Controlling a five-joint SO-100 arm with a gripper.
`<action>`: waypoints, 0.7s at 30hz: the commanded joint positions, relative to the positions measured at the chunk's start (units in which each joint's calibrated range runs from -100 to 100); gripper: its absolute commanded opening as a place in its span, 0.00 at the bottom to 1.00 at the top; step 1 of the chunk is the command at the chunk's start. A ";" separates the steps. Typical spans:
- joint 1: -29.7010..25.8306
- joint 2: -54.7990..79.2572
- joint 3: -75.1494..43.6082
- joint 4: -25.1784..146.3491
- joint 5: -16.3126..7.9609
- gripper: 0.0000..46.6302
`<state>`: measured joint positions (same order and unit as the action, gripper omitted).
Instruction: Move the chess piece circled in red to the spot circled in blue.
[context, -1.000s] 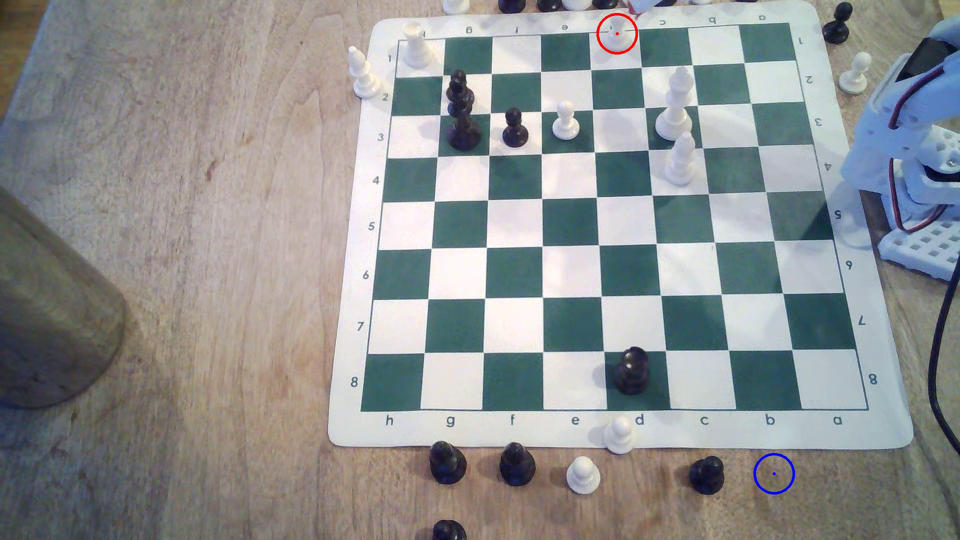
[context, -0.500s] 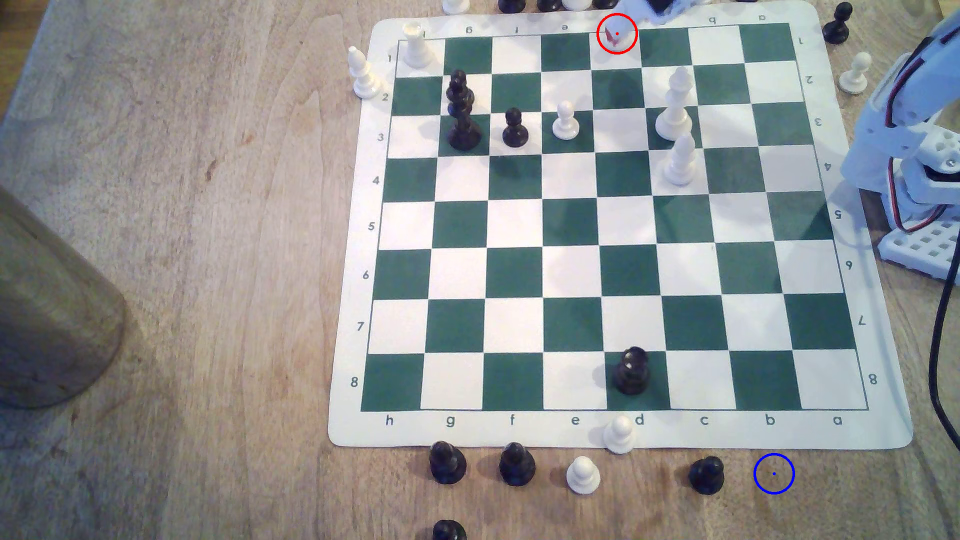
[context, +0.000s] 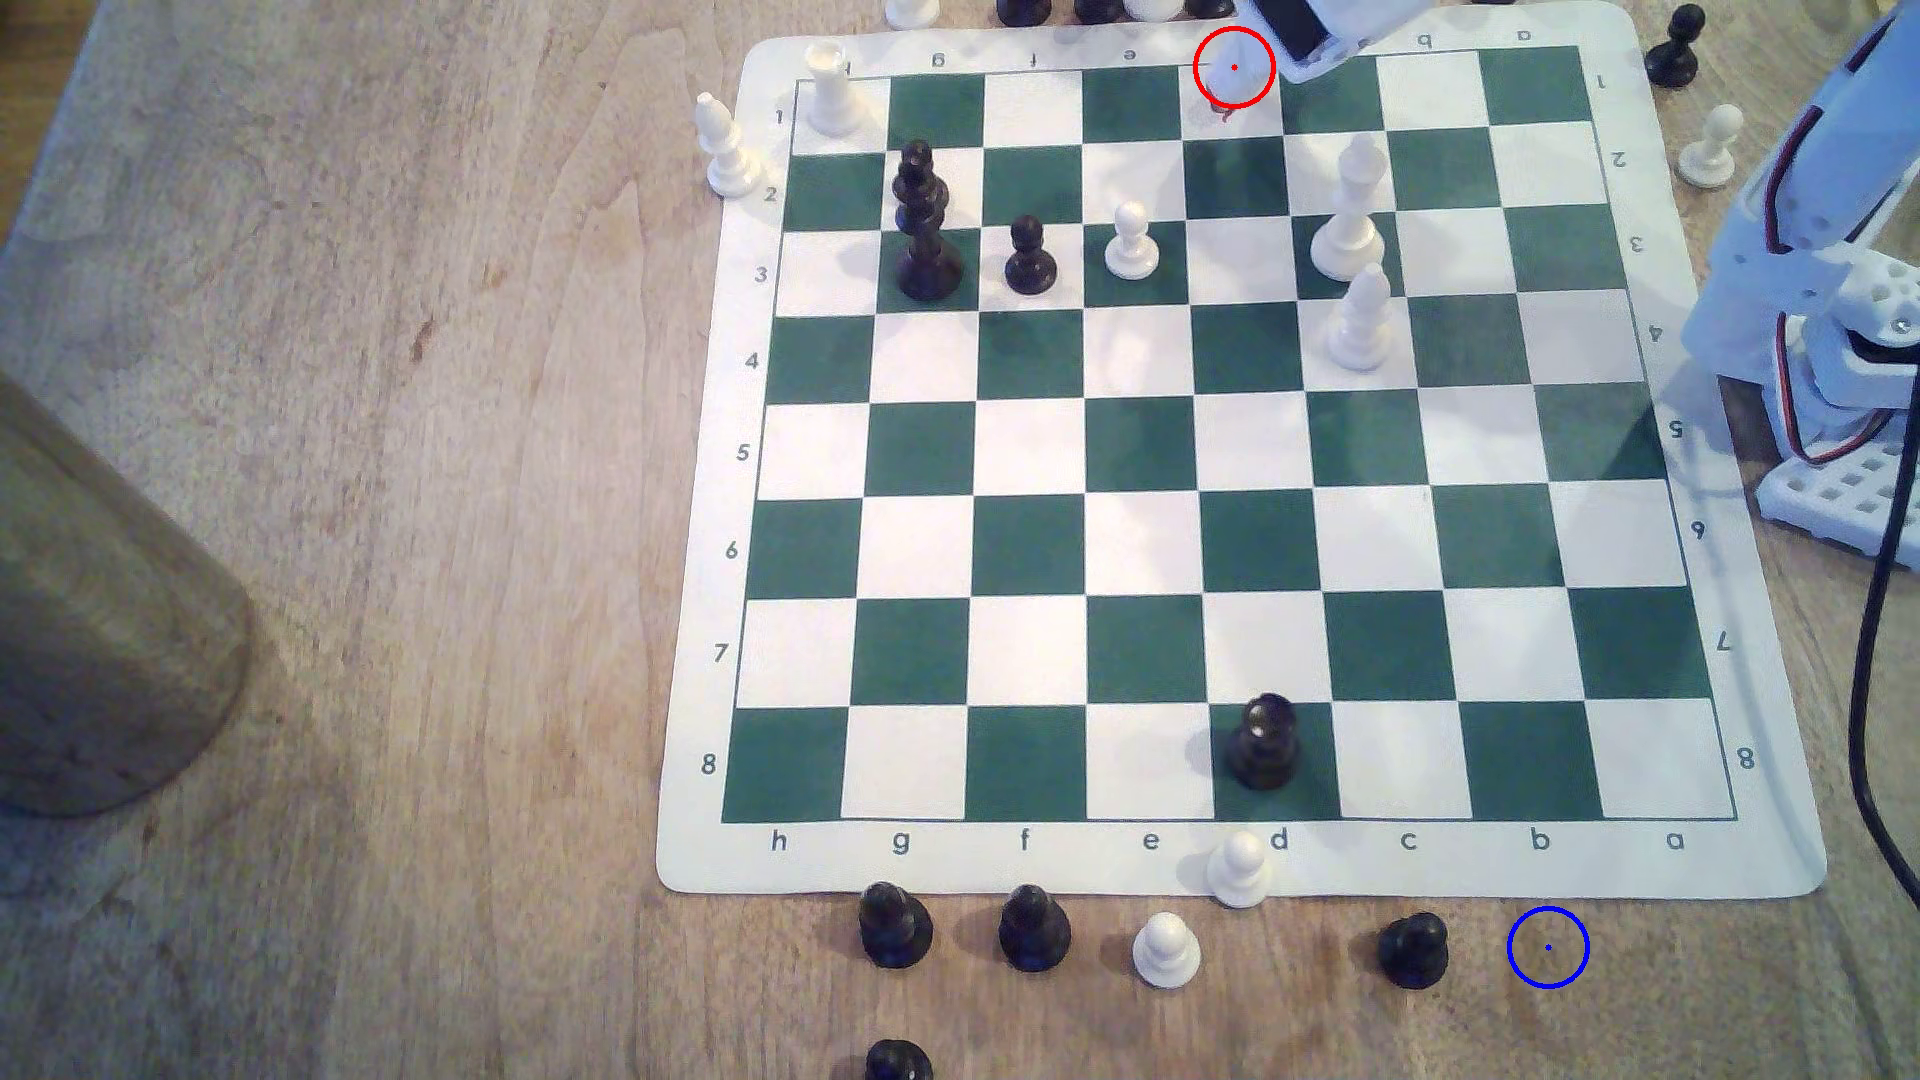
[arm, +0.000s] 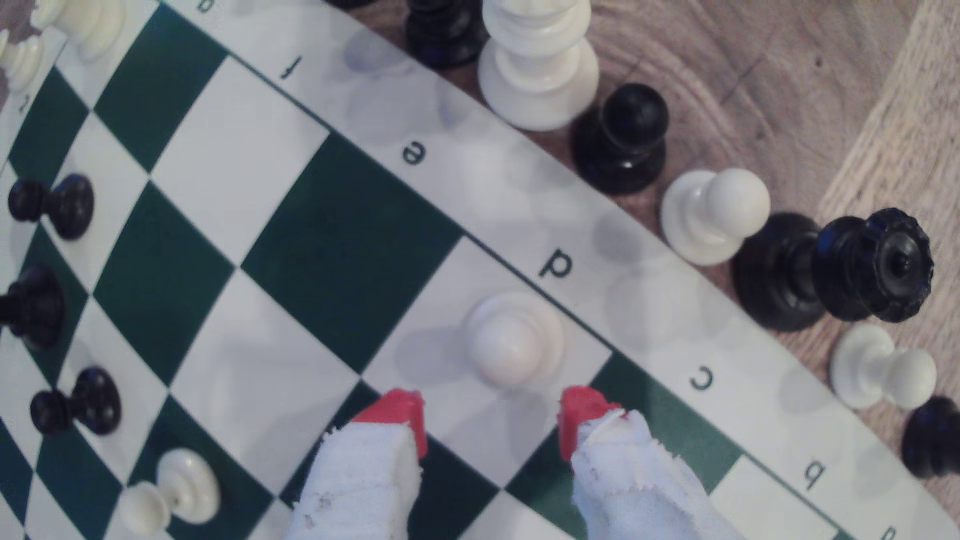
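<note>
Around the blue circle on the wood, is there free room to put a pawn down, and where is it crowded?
The blue circle lies on bare wood, below the board's b-file edge. The exterior view's right of it is free. On its left a black pawn stands close; further left the row is crowded.

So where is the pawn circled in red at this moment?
The circled pawn stands on the white square by letter d, at the board's top edge in the exterior view, just ahead of the open jaws.
</note>
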<state>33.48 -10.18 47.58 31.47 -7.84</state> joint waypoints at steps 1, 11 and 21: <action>0.66 -0.69 -2.25 -3.22 0.34 0.29; -0.12 -0.86 -1.44 -7.56 0.10 0.27; -0.28 -0.26 -1.07 -7.72 0.05 0.27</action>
<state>33.26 -9.84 47.58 24.54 -7.84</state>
